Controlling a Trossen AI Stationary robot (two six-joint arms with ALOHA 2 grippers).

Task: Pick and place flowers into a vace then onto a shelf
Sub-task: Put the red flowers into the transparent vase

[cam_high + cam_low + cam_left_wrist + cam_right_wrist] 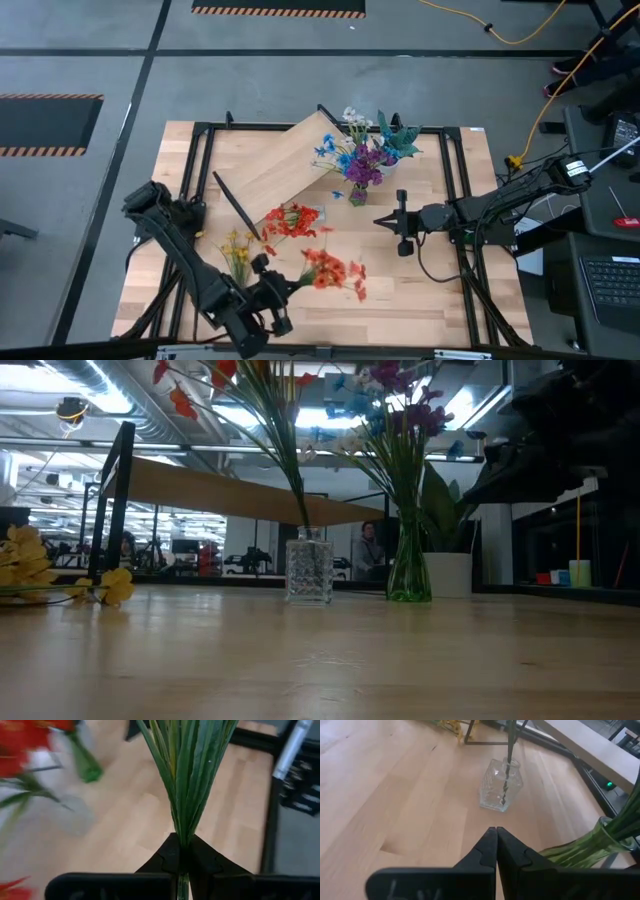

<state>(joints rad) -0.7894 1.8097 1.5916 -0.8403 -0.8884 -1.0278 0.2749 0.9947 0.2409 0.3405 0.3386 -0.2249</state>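
- A wood-plank tabletop lies under me, framed by black metal rails.
- A spiky green potted plant stands near the table's far edge; the low view shows its white pot just behind the glassware.
- Around the table is grey floor marked with dark lines and black-and-orange striped strips.
- A yellow cable snakes across the floor beyond the table.
- A laptop keyboard sits off the table's right side.
- A person is in the room far behind the table.

Orange-red blooms are glowing on green stems — yellow blooms lying beside a clear, diamond-cut vase.
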